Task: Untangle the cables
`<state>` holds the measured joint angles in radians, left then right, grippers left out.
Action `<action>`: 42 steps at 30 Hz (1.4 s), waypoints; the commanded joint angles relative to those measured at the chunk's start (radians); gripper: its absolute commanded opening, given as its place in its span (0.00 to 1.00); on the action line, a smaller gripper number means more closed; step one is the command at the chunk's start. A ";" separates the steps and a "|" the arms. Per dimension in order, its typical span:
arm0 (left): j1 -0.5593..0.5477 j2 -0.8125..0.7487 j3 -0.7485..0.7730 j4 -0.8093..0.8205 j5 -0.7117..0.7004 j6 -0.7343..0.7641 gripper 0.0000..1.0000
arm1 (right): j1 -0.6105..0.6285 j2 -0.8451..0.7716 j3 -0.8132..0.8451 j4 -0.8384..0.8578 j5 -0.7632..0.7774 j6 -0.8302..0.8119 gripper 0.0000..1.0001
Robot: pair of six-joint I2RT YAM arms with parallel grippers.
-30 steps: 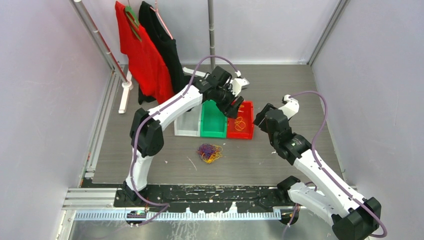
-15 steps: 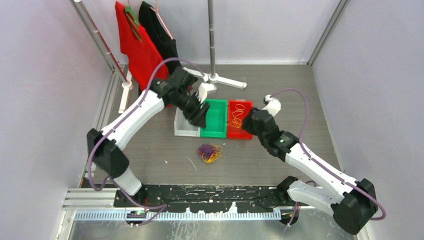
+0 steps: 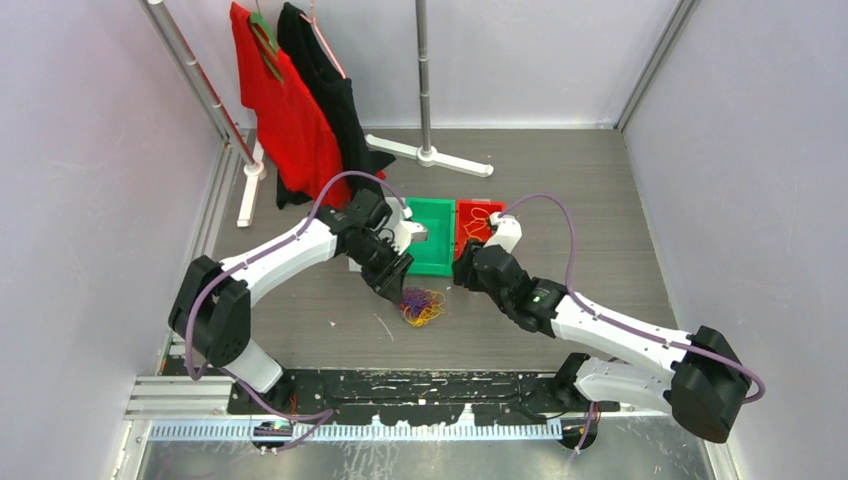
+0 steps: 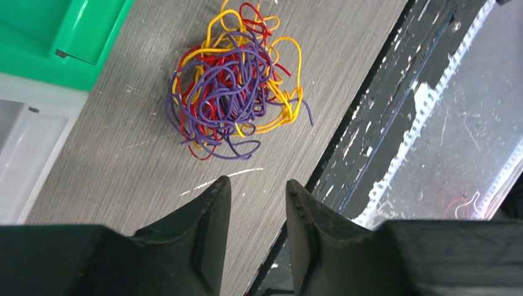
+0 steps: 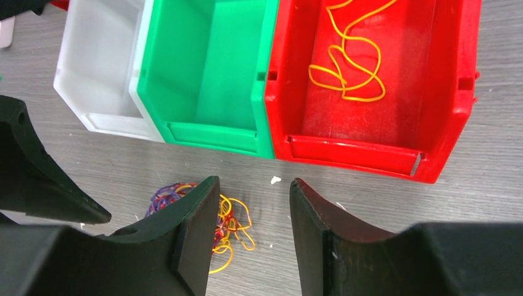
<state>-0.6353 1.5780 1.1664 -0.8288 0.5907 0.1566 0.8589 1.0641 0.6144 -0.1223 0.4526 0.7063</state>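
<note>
**Fig.** Two-arm cable sorting, approach phase.

**Scene.** The tangled wad of thin orange-yellow, purple and red cables (image 4: pixel 234 102) lies on the grey wood-grain table (image 3: pixel 600 220). It sits just in front of a row of three open plastic bins: white bin (image 5: pixel 102 117), green bin (image 5: pixel 210 132) and red bin (image 5: pixel 358 154). A single loose orange-yellow cable (image 5: pixel 345 71) lies alone in the red bin. No cable shows in the white or green bin. This suggests the bins serve as drop-offs for freed strands.

**Left gripper** (image 4: pixel 256 185) (L). Fingers apart w/ a narrow gap and nothing btw. them. It hangs over the table just beside the wad, not touching it.

**Right gripper** (image 5: pixel 254 182) (R). Fingers apart, empty. It is over the strip of table btw. the wad and the bin fronts. One of its fingers hides part of the wad in the right wrist view.

**Why so placed.** L and R flank the wad from opposite sides, prob. so that one can pin the bulk while the other draws out one strand.

**Progress (est.).** Early: one strand is out and three colours are interlaced in the wad.

**Next move.** It calls for a pinch on an outlying loop. The yellow loops at the wad's edge stand clear of the dense core.

**Risks.** The wire looks thin and springy, so a grab at the core would likely lift the whole wad. A lone strand may slip from the pads.
</note>
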 commanded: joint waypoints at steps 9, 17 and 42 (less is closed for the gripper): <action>-0.014 -0.045 -0.087 0.204 0.020 -0.051 0.49 | 0.100 0.114 -0.104 0.216 -0.107 0.153 0.49; -0.014 -0.076 -0.053 0.123 0.029 0.020 0.46 | 0.100 0.264 -0.102 0.339 -0.167 0.158 0.47; -0.081 0.074 -0.051 0.262 -0.003 -0.006 0.41 | 0.055 0.214 -0.190 0.339 -0.264 0.159 0.41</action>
<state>-0.7090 1.6592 1.1088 -0.6292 0.5953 0.1562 0.9199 1.2140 0.3908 0.1593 0.2142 0.8700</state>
